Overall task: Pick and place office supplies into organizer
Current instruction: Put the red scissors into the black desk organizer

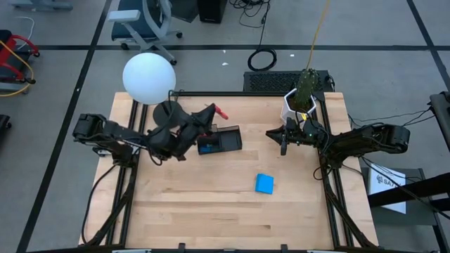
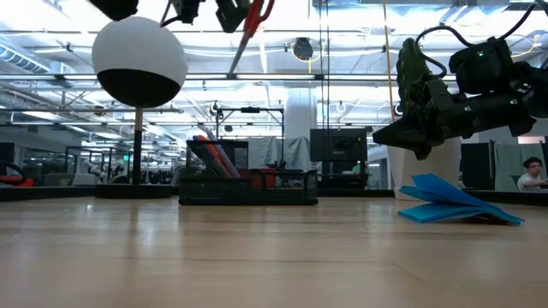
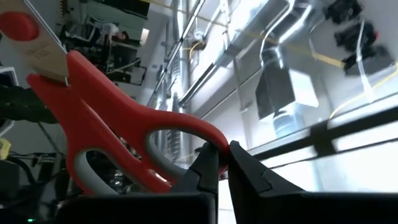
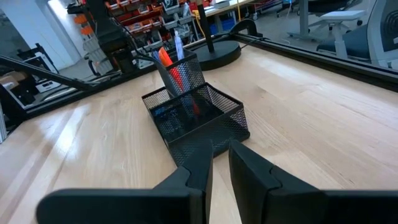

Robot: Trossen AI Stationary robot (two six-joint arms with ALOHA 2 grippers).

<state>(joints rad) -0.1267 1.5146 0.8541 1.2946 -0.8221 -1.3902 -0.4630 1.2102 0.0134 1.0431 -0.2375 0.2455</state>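
Left hand (image 1: 202, 124) grips red-handled scissors (image 3: 112, 143) high above the black mesh organizer (image 1: 226, 139), pens inside; blue square notepad (image 1: 264, 183) remains on the counter (image 1: 211, 204); right hand (image 1: 283, 139) waits, fingers narrow.

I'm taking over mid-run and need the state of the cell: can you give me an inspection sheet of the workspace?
Surface: wooden table, dry, no spills seen.
Job's things: black organizer holds pens; red scissors held in the air; blue notepad loose on the table.
Clutter: white globe lamp and plant pot at the far edge.
Grippers: left gripper shut on the scissors' handle, raised beside the organizer; right gripper empty, hovering near the pot.
Cables: black cable coil on the floor beyond the table.
Surroundings: office chair; a person seated far off.
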